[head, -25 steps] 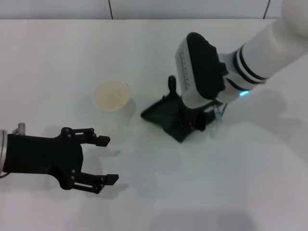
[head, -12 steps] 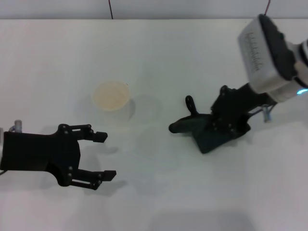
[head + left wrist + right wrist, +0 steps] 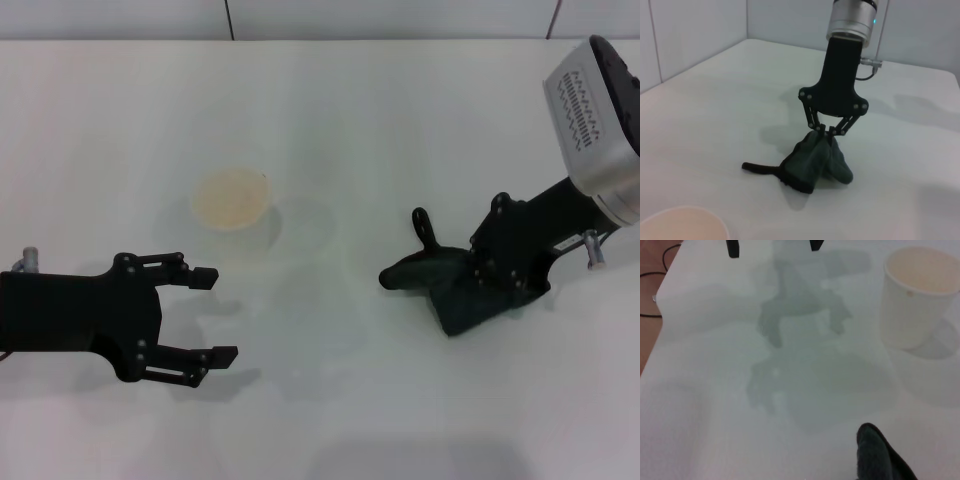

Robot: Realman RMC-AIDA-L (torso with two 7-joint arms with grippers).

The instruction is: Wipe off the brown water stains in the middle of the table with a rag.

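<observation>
white table (image 3: 330,120) fills the frame; my right end effector (image 3: 497,272) at right clamps the rag (image 3: 455,290), my left end effector (image 3: 208,315) sits spread apart at lower left.

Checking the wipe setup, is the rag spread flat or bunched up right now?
Bunched up. The right tool pinches the rag from above, so it sits as a crumpled mound on the table, its loop trailing out.

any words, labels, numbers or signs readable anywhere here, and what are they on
None can be read.
Paper cup: plain, no print visible.
Rag, held by the right gripper: no tag or label showing.
Right arm's wrist housing: rows of small raised marks, not legible as text.
Left gripper and table: no markings visible.
</observation>
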